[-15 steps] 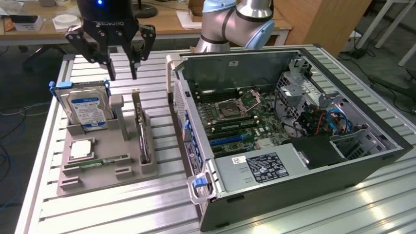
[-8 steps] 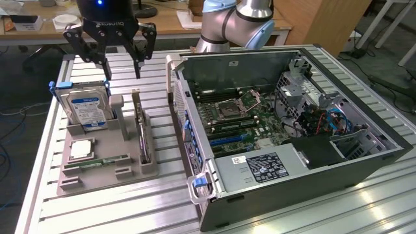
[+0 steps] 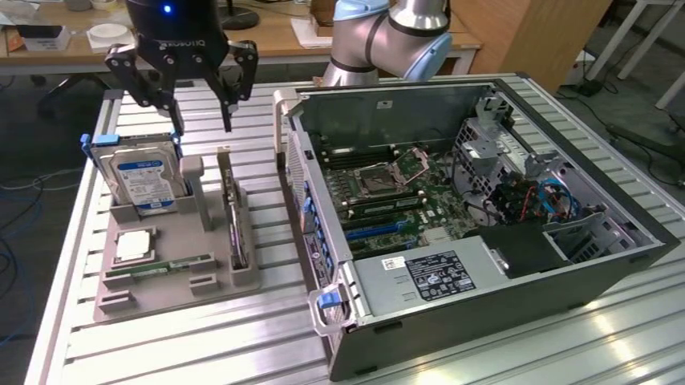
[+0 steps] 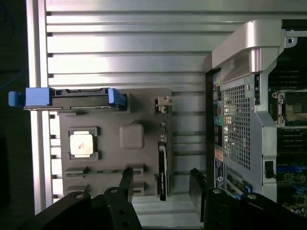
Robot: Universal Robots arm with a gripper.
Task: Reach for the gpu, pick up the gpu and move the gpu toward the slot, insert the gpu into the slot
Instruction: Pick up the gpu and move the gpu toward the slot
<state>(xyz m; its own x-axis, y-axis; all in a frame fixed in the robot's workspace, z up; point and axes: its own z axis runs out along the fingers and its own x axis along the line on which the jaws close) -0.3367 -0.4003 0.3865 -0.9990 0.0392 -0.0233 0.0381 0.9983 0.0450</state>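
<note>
Fingers (image 3: 228,108) spread wide, gripping nothing, hovering above gpu (image 3: 233,212), not touching it (thin card standing on edge in grey holder (image 3: 150,298), beside hard drive (image 3: 144,176)) on table (image 3: 214,345), outside open computer case (image 3: 514,321).

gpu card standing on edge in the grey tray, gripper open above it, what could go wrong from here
1. The thin dark gpu card stands on edge, so the open black gripper could land a finger on its top edge if off-centre.
2. The blue-labelled silver hard drive and a grey post stand close beside it; a finger may clip them.
3. The open computer case's wall is near; a lifted card might catch it.
</note>
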